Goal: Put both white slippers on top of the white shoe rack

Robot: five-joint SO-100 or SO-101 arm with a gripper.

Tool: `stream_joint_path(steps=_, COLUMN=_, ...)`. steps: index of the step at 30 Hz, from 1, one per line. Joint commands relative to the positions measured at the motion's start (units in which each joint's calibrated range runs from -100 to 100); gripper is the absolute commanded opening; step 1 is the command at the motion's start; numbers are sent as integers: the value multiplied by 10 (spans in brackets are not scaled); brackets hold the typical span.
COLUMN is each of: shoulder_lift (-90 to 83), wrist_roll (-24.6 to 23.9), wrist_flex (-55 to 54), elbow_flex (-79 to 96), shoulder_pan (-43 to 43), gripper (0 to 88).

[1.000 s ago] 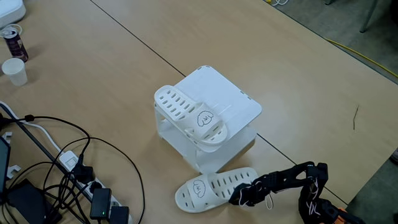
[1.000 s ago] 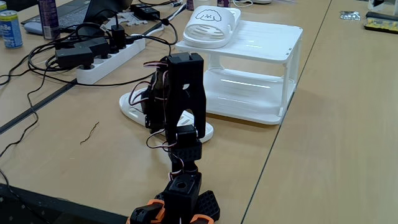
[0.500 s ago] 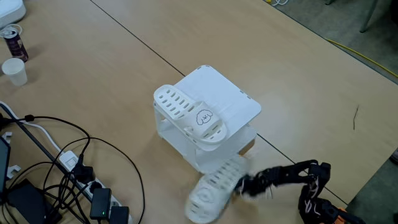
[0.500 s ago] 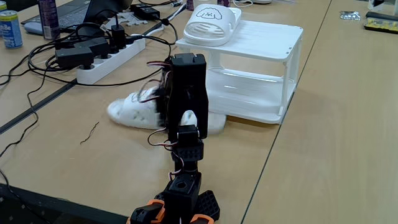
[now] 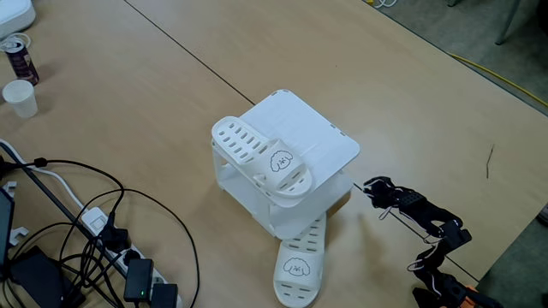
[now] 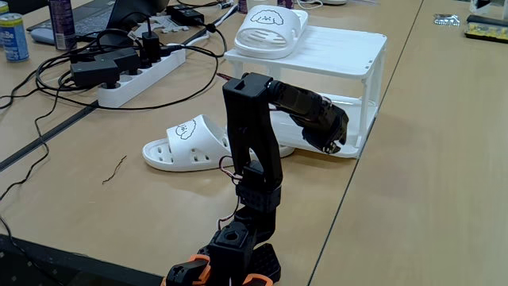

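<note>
One white slipper (image 5: pixel 261 160) lies on top of the white shoe rack (image 5: pixel 312 137), at its left edge; it also shows at the back of the rack top (image 6: pixel 270 30) (image 6: pixel 349 52). The other white slipper (image 5: pixel 301 259) lies flat on the table in front of the rack, its heel end tucked under the rack's lower corner, cloud-face toe pointing away (image 6: pixel 184 144). My black gripper (image 5: pixel 369 185) hovers to the right of the rack, apart from both slippers, level with the lower shelf (image 6: pixel 333 137). Nothing is in it; how its jaws stand is unclear.
Black cables and a power strip (image 5: pixel 137 275) cover the table's left side (image 6: pixel 131 82). A paper cup (image 5: pixel 19 97) and a can (image 5: pixel 19 58) stand at the far left. The table edge runs close behind the arm base (image 5: pixel 445 287).
The floor slipper has swung round, from lying crosswise by the gripper to pointing away from the rack. The gripper has left it and moved up and right beside the rack.
</note>
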Motion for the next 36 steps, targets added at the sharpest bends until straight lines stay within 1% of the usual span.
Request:
stream_joint_path(steps=1, shoulder_lift=-64, wrist_roll=5, wrist_flex=-4, elbow_flex=5, shoulder_pan=-2, gripper=8)
stream_joint_path(steps=2, shoulder_lift=-79, wrist_roll=5, wrist_flex=-4, elbow_flex=17, shoulder_pan=-16, gripper=10)
stream_joint_path(steps=3, shoulder_lift=-106, wrist_roll=5, wrist_flex=-3, elbow_flex=43, shoulder_pan=-43, gripper=36)
stream_joint_path(steps=4, shoulder_lift=-115, wrist_roll=5, wrist_flex=-3, elbow_flex=53, shoulder_pan=-52, gripper=49)
stream_joint_path(steps=6, shoulder_lift=-150, wrist_roll=5, wrist_flex=-4, elbow_flex=91, shoulder_pan=-95, gripper=116)
stream_joint_path(steps=8, shoulder_lift=-173, wrist_roll=5, wrist_flex=-5, elbow_flex=121, shoulder_pan=-138, gripper=158)
stream_joint_path(steps=11, shoulder_lift=-182, wrist_roll=5, wrist_flex=-6, elbow_flex=141, shoulder_pan=-191, gripper=171)
stream_joint_path(steps=17, shoulder_lift=-178, wrist_roll=5, wrist_flex=-6, elbow_flex=119, shoulder_pan=-263, gripper=175)
stream_joint_path(steps=23, shoulder_lift=-174, wrist_roll=5, wrist_flex=-6, elbow_flex=49, shoulder_pan=-353, gripper=170)
stream_joint_path(steps=26, shoulder_lift=-157, wrist_roll=5, wrist_flex=-6, elbow_flex=8, shoulder_pan=-371, gripper=163)
stream_joint_path(steps=28, shoulder_lift=-135, wrist_roll=5, wrist_flex=-6, elbow_flex=-14, shoulder_pan=-371, gripper=104)
stream_joint_path(steps=30, shoulder_lift=-113, wrist_roll=5, wrist_flex=-6, elbow_flex=-24, shoulder_pan=-371, gripper=14)
stream_joint_path(steps=31, shoulder_lift=-104, wrist_roll=5, wrist_flex=-6, elbow_flex=-27, shoulder_pan=-371, gripper=2)
stream_joint_path(steps=32, shoulder_lift=-95, wrist_roll=5, wrist_flex=-6, elbow_flex=-31, shoulder_pan=-371, gripper=12)
stream_joint_path(steps=36, shoulder_lift=-56, wrist_roll=5, wrist_flex=-6, elbow_flex=-38, shoulder_pan=-374, gripper=8)
